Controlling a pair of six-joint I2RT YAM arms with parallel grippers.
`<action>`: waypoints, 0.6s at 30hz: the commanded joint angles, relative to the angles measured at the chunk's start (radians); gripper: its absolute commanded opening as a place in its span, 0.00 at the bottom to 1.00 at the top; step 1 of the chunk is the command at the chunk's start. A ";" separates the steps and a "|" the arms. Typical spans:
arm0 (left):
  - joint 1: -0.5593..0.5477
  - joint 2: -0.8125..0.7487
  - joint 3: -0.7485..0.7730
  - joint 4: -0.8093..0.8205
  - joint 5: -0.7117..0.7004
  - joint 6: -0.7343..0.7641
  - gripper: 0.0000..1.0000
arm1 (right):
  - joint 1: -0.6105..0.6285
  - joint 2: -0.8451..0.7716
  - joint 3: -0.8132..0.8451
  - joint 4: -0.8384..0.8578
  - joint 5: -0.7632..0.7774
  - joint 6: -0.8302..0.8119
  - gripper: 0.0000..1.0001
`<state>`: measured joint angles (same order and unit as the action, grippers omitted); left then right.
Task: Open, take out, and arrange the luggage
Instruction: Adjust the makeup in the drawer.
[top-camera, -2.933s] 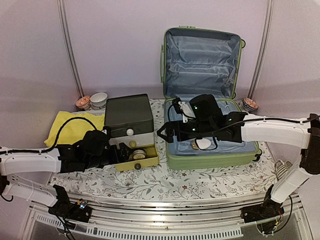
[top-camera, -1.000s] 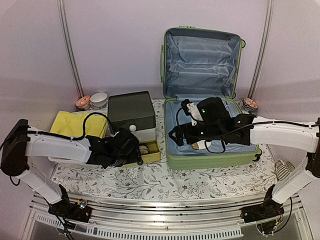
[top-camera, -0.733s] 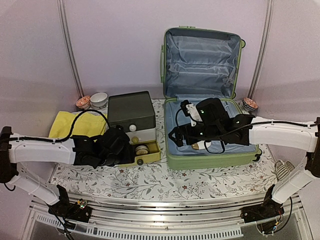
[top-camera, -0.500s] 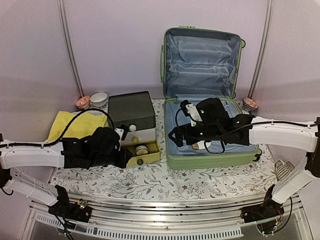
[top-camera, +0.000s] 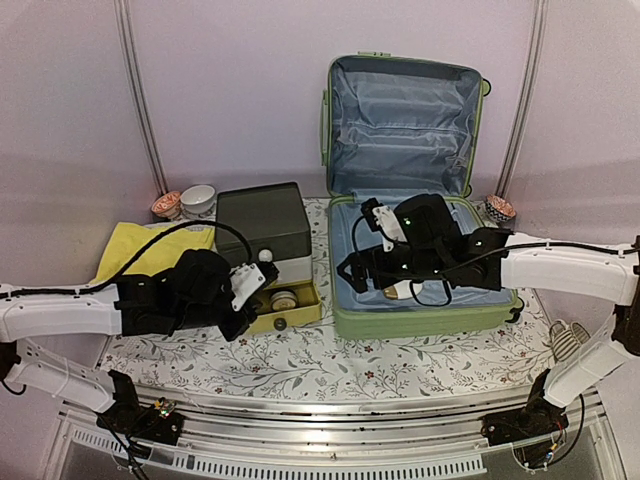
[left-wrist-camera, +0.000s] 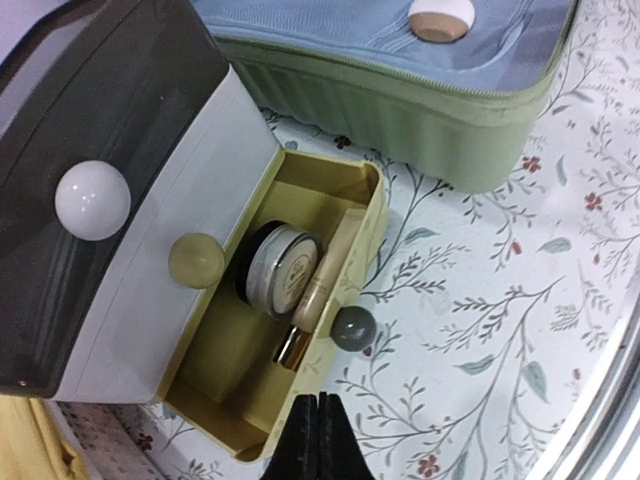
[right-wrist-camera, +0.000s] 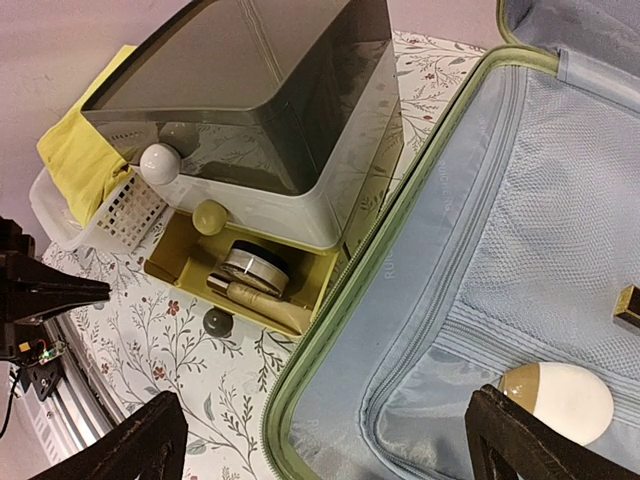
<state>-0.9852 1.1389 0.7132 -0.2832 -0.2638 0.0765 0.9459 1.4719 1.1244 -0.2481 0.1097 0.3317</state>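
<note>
The luggage (top-camera: 430, 318), a light-green hard-shell suitcase, lies open on the table with its lid (top-camera: 400, 120) upright against the back wall. On its pale blue lining (right-wrist-camera: 520, 200) rest a white-and-tan egg-shaped item (right-wrist-camera: 557, 400) and a small gold piece (right-wrist-camera: 630, 305). My right gripper (right-wrist-camera: 330, 440) hangs open above the case's left rim (top-camera: 360, 270), with nothing between its fingers. My left gripper (left-wrist-camera: 317, 415) is shut and empty, just off the front corner of the open yellow drawer (left-wrist-camera: 255, 400), left of the luggage (left-wrist-camera: 400, 90).
A dark-lidded white drawer box (top-camera: 262, 225) stands left of the suitcase; its yellow drawer (top-camera: 288, 308) holds a round compact (left-wrist-camera: 280, 268) and a tube (left-wrist-camera: 325, 275). To its left are a yellow cloth (top-camera: 150, 248), a white mesh basket (right-wrist-camera: 110, 215) and bowls (top-camera: 190, 200); another bowl (top-camera: 498, 208) sits far right.
My left gripper has closed on nothing and drawn back from over the drawer toward the left. The right arm has barely moved.
</note>
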 joint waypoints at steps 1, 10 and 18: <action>0.069 0.054 -0.019 0.013 -0.029 0.207 0.00 | -0.006 -0.043 -0.003 -0.001 -0.007 -0.014 0.99; 0.200 0.196 -0.017 0.070 0.074 0.354 0.00 | -0.005 -0.061 -0.004 -0.017 0.005 -0.030 0.99; 0.245 0.301 0.012 0.087 0.098 0.385 0.00 | -0.006 -0.094 -0.034 -0.019 0.022 -0.033 0.99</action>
<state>-0.7685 1.4120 0.6975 -0.2306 -0.1989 0.4240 0.9459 1.4117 1.1110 -0.2604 0.1181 0.3099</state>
